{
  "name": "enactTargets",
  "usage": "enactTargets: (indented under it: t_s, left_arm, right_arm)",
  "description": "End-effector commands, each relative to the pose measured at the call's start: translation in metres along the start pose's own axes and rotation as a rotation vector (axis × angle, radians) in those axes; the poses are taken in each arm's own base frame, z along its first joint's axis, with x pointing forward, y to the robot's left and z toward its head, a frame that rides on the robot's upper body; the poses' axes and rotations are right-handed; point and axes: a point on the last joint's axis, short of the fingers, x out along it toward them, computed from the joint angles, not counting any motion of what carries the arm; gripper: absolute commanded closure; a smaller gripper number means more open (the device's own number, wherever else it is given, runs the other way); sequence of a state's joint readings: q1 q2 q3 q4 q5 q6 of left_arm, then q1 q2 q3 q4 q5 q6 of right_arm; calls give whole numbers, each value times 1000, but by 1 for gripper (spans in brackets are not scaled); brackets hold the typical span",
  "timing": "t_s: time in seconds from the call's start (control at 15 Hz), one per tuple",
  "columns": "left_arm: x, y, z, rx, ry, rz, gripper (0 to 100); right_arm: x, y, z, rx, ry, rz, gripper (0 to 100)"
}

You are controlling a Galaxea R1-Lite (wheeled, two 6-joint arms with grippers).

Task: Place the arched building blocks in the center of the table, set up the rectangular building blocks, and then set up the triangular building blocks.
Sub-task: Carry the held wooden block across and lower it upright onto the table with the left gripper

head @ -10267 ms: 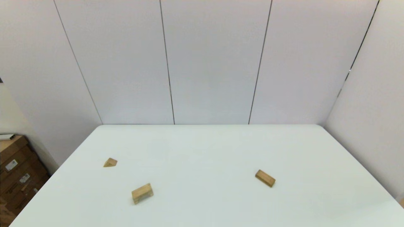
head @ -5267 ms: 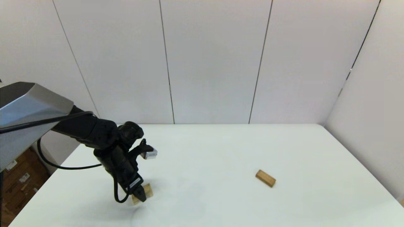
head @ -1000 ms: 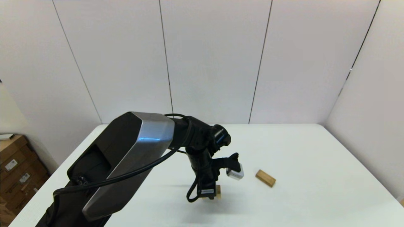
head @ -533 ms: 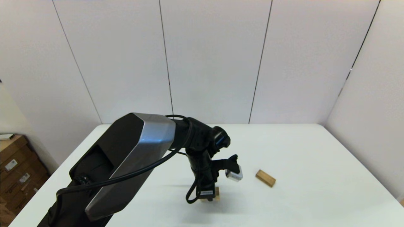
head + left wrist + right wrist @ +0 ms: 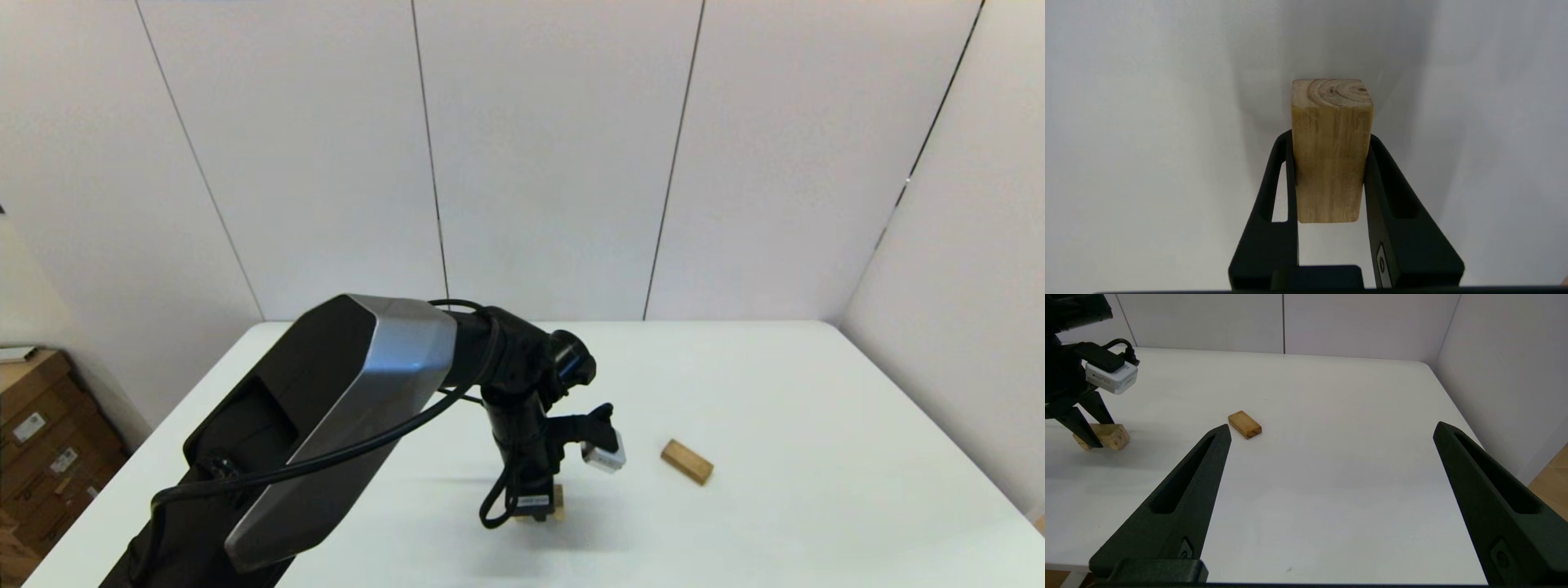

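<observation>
Your left gripper point(image 5: 1331, 179) is clamped on the chunky light-wood arched block point(image 5: 1331, 151), low over the white table's point(image 5: 735, 523) centre. Next you should set it down and release (right gripper point(image 5: 1331, 433) parked, jaws apart).

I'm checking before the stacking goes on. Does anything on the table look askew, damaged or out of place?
Nothing stands out. The left claw grips the arched block squarely, low at the table centre. The rectangular block lies flat to its right, intact. The right claw hangs open, well clear.

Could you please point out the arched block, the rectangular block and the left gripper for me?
arched block point(image 5: 1331, 155), left wrist view, top face.
rectangular block point(image 5: 687, 461), head view, top face.
left gripper point(image 5: 1329, 175), left wrist view, midway between fingertips.
</observation>
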State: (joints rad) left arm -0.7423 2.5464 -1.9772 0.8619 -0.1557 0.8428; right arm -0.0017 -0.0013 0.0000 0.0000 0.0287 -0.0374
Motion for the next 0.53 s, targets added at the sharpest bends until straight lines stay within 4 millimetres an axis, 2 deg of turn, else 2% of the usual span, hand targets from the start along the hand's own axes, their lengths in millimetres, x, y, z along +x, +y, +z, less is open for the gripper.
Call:
enactTargets:
  t_s: [0.07, 0.27, 0.33, 0.53]
  left_arm:
    - [2, 0, -1, 4, 17, 3, 100]
    - [3, 0, -1, 4, 18, 2, 100]
    - [3, 0, -1, 4, 20, 4, 0]
    - [2, 1, -1, 4, 19, 12, 0]
  right_arm:
    - [0, 0, 0, -1, 0, 1, 0]
    - [0, 0, 0, -1, 0, 1, 0]
    - [0, 0, 0, -1, 0, 1, 0]
    - [0, 0, 0, -1, 0, 1, 0]
